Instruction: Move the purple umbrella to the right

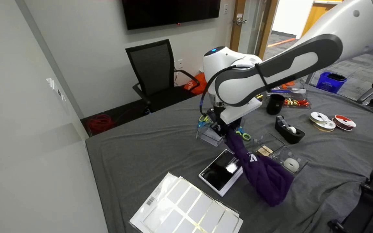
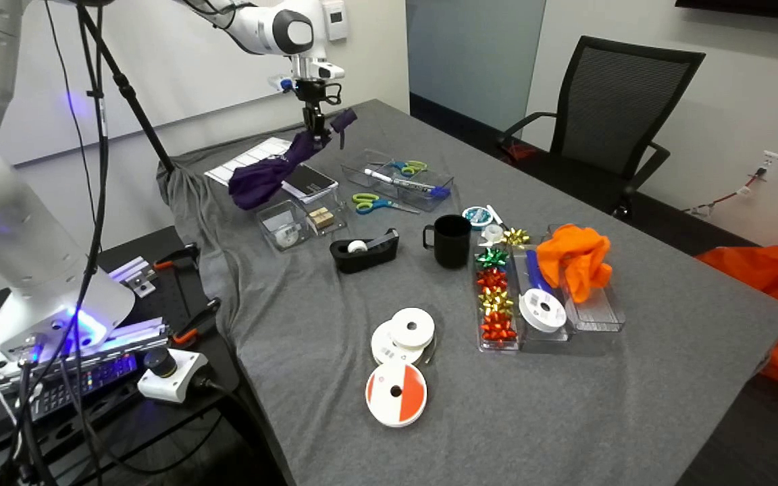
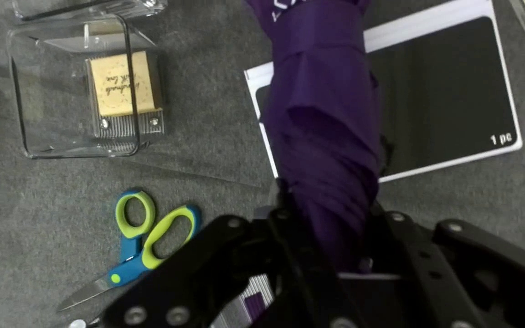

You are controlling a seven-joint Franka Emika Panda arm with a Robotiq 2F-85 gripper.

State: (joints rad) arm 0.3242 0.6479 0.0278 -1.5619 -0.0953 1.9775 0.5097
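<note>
- Fabric pinched: my gripper (image 3: 329,200) is clamped on the purple umbrella (image 1: 256,168), jaws only as far apart as the bundle is thick, a finger either side.
- I hold it nr its slim end (image 2: 344,120), which pokes out past my fingers to the right in an exterior view.
- It's tilted: slim end up, wide end (image 1: 272,184) hanging low, to the right & nearer than my gripper in an exterior view; can't tell if it touches the desk (image 1: 141,155).
- Wrist view: it crosses over a blk/wht box (image 3: 445,100) marked "1 pc".
- Ruled white sheets (image 1: 186,207) lie near, left of the wide end in an exterior view.
- White tape roll (image 1: 291,164) sits in a clear bin (image 1: 298,156) just beside the wide end, to its right in that view.
- Tan labels (image 3: 119,84) in another clear bin (image 3: 22,118), left of umbrella, wrist view.
- Blue/green scissors (image 3: 130,269) flat on desk, left of my gripper, wrist view.
- Blk tape dispenser (image 2: 365,251) + blk mug (image 2: 452,239) on desk, mug on the right, in an exterior view; spools (image 2: 396,395) nearer.
- Farther right there: clear trays (image 2: 602,317) w/ a row of shiny bows (image 2: 495,297) & orange cloth (image 2: 575,260) draped over.
</note>
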